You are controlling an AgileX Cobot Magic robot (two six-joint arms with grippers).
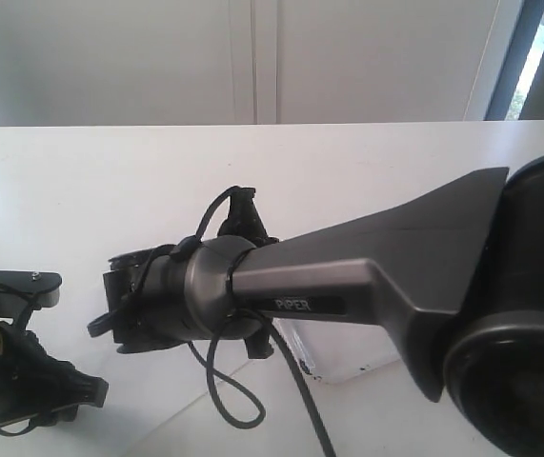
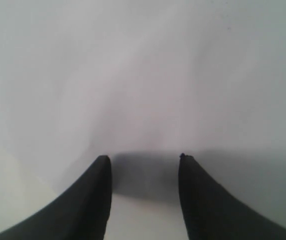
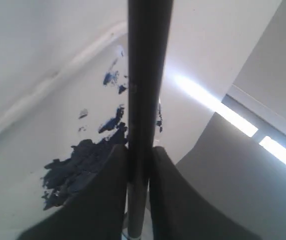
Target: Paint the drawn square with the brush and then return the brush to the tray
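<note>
The right end effector pinches the brush by its handle over the tray, which holds a navy paint blot and splatters. I judge this as either loading paint or returning the brush; the square is out of view. Either way, the next move calls for a slow, steady lowering. The left end effector hangs spread and empty over the desk.

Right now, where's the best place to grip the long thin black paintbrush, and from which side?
Grip the bare shaft of the long thin black paintbrush, as the right gripper does: jaws on opposite sides, squarely across its straight, narrow length.
</note>
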